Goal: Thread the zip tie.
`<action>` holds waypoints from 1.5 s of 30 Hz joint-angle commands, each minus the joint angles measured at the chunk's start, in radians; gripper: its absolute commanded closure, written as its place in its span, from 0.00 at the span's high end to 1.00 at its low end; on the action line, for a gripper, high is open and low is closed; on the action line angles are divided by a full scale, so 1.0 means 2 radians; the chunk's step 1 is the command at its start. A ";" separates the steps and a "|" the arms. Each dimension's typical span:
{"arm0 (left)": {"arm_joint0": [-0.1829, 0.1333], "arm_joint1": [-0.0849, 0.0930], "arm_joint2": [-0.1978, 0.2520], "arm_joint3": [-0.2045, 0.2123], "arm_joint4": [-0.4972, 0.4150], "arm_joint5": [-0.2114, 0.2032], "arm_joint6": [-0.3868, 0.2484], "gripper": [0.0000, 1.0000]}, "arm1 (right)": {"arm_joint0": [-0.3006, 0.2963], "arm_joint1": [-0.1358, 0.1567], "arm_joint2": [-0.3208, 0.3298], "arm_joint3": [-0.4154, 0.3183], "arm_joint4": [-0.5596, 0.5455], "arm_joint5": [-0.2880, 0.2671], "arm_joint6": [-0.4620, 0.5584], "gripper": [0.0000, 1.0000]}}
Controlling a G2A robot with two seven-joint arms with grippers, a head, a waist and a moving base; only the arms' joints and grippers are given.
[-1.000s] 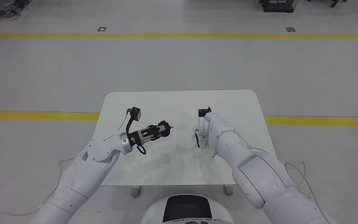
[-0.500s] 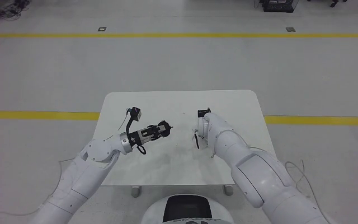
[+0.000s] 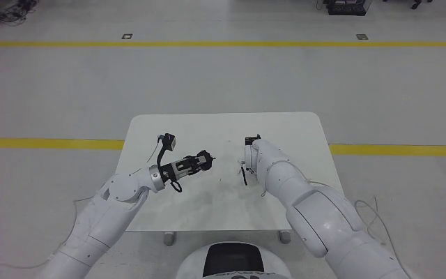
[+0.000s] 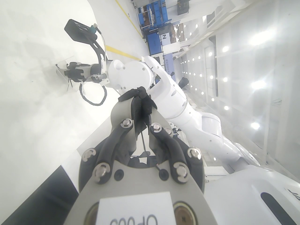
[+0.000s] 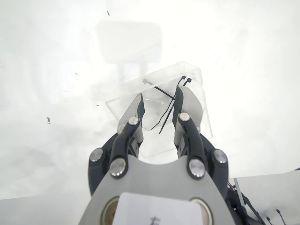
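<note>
Over the table's middle, my left gripper [image 3: 209,159] [image 4: 140,97] is shut on a thin black zip tie [image 4: 143,141], whose strand runs back between the fingers. My right gripper [image 5: 159,100] [image 4: 66,72] points down with its jaws open, the fingertips inside a clear plastic tray [image 5: 194,71] [image 4: 59,65]. Several black zip ties [image 5: 165,112] lie crossed in that tray, between the open fingers and close to one pad [image 5: 177,99]. In the top view the two arms face each other a short gap apart.
The white table [image 3: 279,129] has bare room toward its far edge and both far corners. Small dark specks [image 5: 48,120] lie on the surface beside the tray. The floor around the table carries a yellow line [image 3: 63,143].
The right arm has shifted slightly toward the left arm. The left arm and its zip tie have not moved.
</note>
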State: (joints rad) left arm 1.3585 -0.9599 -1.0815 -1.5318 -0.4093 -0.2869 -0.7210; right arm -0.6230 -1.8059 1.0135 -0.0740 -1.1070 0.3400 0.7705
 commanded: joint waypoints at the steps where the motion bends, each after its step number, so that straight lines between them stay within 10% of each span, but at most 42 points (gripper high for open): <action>1: 0.000 0.000 0.000 0.000 0.000 0.000 0.000 0.00 | 0.001 0.000 0.000 0.002 0.000 0.000 0.002 0.30; 45: 0.000 0.000 0.000 0.000 0.000 0.000 0.000 0.00 | 0.009 -0.006 -0.002 0.031 0.007 0.000 -0.008 0.12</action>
State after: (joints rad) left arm 1.3585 -0.9599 -1.0815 -1.5318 -0.4093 -0.2869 -0.7210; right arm -0.6051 -1.8172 1.0105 -0.0132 -1.0925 0.3400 0.7564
